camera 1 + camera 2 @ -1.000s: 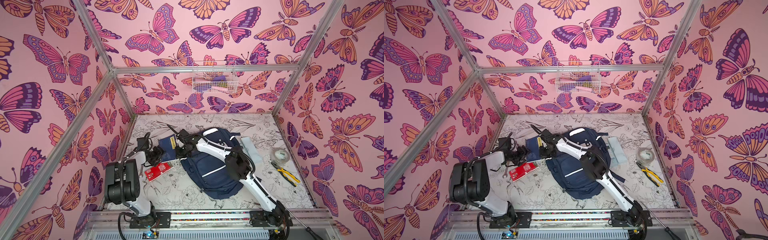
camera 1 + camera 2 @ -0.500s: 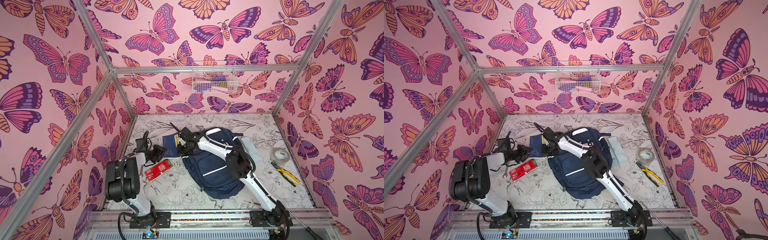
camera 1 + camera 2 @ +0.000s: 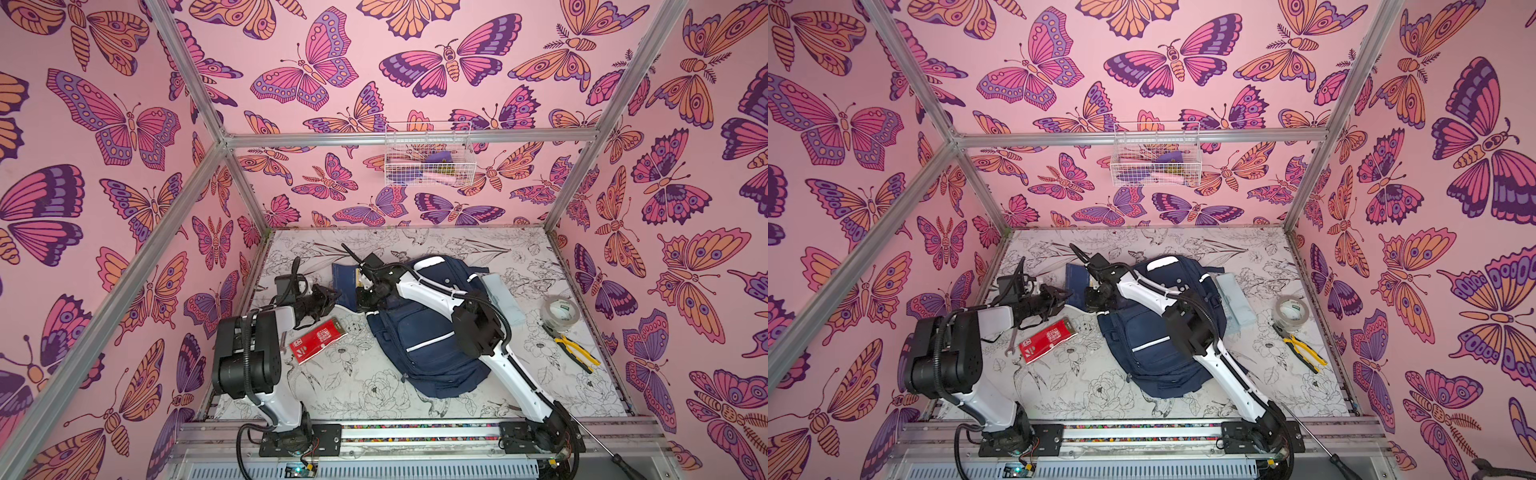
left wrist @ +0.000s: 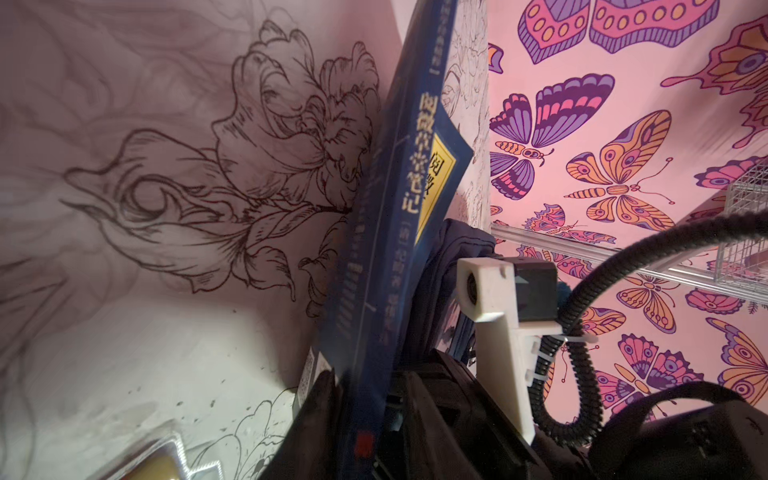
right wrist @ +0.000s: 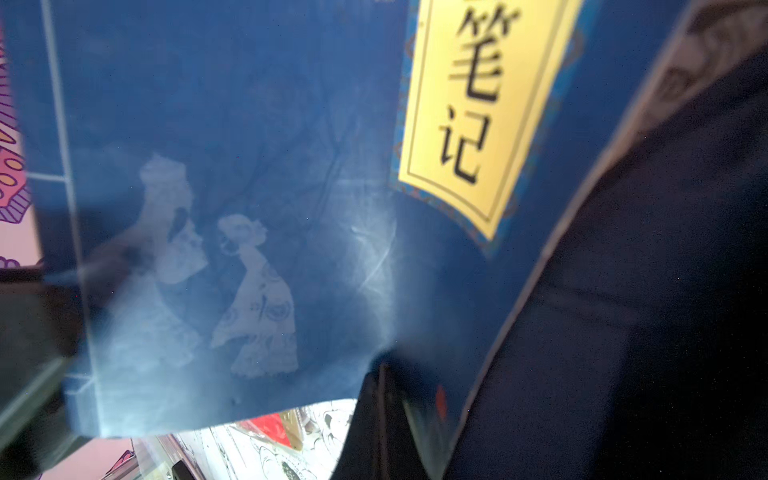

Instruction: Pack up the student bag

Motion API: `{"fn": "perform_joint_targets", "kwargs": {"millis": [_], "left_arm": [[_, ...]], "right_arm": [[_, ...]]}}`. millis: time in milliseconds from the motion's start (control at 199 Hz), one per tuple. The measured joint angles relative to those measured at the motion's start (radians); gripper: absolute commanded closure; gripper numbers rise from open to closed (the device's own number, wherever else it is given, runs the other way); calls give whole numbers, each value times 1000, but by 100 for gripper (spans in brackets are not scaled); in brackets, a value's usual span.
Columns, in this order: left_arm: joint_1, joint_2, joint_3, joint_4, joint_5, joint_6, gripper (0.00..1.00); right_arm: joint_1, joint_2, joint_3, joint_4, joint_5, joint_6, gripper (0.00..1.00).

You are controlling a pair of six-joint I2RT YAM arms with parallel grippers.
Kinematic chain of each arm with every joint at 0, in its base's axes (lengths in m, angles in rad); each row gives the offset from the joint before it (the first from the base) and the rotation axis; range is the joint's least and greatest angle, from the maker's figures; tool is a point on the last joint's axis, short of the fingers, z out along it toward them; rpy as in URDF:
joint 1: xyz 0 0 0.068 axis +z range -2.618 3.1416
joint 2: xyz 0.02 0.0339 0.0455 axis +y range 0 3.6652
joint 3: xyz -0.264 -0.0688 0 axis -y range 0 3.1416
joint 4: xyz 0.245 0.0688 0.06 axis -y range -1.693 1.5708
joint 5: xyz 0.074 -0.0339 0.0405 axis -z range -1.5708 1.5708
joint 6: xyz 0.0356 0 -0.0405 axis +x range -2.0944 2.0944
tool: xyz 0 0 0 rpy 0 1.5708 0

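The student bag (image 3: 424, 345) (image 3: 1150, 345), a navy backpack with white stripes, lies flat mid-table. A blue book (image 3: 344, 278) (image 3: 1077, 278) with a yellow title label lies by the bag's far left corner, its near edge raised off the table. My right gripper (image 3: 365, 297) (image 5: 399, 419) reaches across the bag and is shut on the book's near corner; the cover (image 5: 249, 145) bows. My left gripper (image 3: 330, 296) (image 4: 365, 424) comes from the left, and its jaws close round the left edge of the book (image 4: 386, 249).
A red packet (image 3: 318, 345) and a wrench (image 3: 1010, 343) lie near the left arm. A pale blue case (image 3: 500, 299), a tape roll (image 3: 559, 313) and yellow pliers (image 3: 575, 351) lie right of the bag. A wire basket (image 3: 428, 160) hangs on the back wall.
My left gripper has moved right and back to the book's left edge, and its jaws have narrowed round it. The right gripper stays shut on the book and has shifted only slightly.
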Motion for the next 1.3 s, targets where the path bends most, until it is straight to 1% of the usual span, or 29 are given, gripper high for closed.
{"fn": "perform_joint_targets", "kwargs": {"millis": [150,191,261,291,381,411,441,481,541,622,672,747,837,958,1088,1168,1233,1303], "left_arm": [[0,2,-11,14,1,-14,80],[0,2,-13,16,0,-16,85],[0,2,-16,20,-8,-7,97],[0,2,-20,23,-14,0,100],[0,1,-23,25,-18,6,100],[0,1,-23,25,-18,6,100],[0,0,-23,24,-19,8,100],[0,-3,-23,19,-22,12,100],[0,-15,-23,-5,-32,26,100],[-2,-49,-20,-56,-53,45,100],[-6,-79,-10,-96,-63,60,100],[-19,-132,18,-163,-77,98,100],[-36,-198,66,-248,-93,150,100],[-63,-275,111,-327,-107,210,100],[-117,-337,151,-400,-108,273,100],[-150,-365,168,-431,-105,302,100],[-176,-389,175,-448,-101,321,100],[-206,-427,177,-468,-98,336,100]], "right_arm": [[0,0,0,0,-1,2,100],[0,0,0,0,-2,3,100],[-3,0,0,1,-11,3,100],[-5,0,0,0,-15,4,100],[-9,-1,-4,3,-26,3,100],[-10,-1,-4,4,-29,3,99],[-10,-2,-5,4,-31,3,95],[-11,-3,-6,5,-34,2,89],[-13,-13,-14,5,-40,-2,72],[-15,-42,-30,11,-46,-13,61],[-15,-74,-50,17,-47,-18,54],[-14,-135,-89,25,-41,-31,49],[-13,-244,-168,45,-18,-36,44],[-13,-396,-257,67,37,-48,43],[-15,-550,-341,100,97,-68,43],[-23,-641,-427,131,124,-69,43],[-39,-713,-521,168,132,-66,38],[-66,-790,-637,220,126,-53,29]]}}
